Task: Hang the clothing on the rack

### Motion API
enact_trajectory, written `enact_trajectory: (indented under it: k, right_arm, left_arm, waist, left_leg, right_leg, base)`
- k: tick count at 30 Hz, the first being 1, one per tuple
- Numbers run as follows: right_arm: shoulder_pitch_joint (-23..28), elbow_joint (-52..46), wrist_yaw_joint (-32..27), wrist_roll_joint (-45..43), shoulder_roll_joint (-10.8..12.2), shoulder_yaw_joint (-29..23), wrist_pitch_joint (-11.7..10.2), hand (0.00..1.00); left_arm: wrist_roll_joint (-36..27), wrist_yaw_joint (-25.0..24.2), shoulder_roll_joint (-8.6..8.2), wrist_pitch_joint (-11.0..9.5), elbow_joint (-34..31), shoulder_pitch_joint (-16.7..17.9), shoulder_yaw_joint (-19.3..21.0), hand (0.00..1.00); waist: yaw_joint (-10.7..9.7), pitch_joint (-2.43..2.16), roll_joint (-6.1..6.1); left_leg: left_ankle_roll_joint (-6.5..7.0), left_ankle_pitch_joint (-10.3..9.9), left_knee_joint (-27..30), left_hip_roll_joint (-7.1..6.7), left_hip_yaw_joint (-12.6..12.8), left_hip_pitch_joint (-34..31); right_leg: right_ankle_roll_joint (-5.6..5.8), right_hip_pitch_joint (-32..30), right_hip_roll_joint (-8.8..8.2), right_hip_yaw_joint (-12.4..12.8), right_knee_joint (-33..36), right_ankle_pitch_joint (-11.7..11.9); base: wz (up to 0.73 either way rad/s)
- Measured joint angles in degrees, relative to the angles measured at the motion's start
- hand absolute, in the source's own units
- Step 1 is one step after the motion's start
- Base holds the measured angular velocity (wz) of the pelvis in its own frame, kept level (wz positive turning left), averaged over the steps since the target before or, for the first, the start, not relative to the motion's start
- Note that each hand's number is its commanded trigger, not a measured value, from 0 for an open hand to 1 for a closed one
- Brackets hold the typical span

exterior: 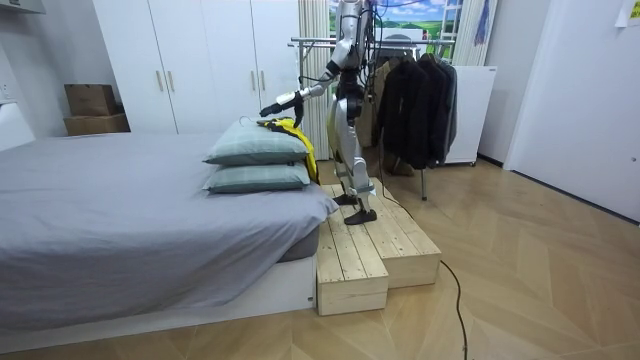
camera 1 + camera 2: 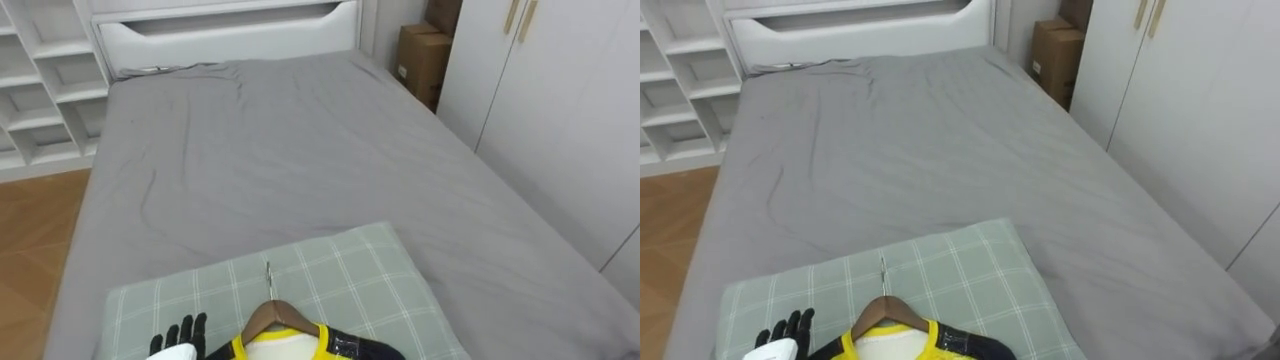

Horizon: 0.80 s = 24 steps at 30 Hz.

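Note:
A yellow and black garment on a wooden hanger lies on a green checked pillow at the bottom of the eye views. The hanger's metal hook points up the bed. My left hand rests open on the pillow just left of the garment, fingers straight. In the room view I stand on a wooden platform by the bed, left arm stretched over two stacked pillows where the garment lies. Behind me stands a clothes rack with dark clothes.
The grey bed stretches ahead to a white headboard. White shelves stand at the left. A cardboard box and white wardrobe doors are along the right.

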Motion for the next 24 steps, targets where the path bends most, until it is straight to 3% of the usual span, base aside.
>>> enact_trajectory:
  k: [24]
  right_arm:
    - [2.21, -0.49, -0.19, 0.26, 0.02, 0.07, 0.0, 0.0]
  left_arm:
    - [-0.48, -4.44, -0.04, 0.04, 1.09, -1.98, 0.48, 0.0]
  waist:
    - [0.71, 0.19, 0.02]
  left_leg:
    - [0.01, -0.01, -0.08, 0.02, 1.33, -0.54]
  right_leg:
    - [0.01, -1.83, 0.16, 1.4, 1.14, -0.01]
  base:
    - [-0.03]
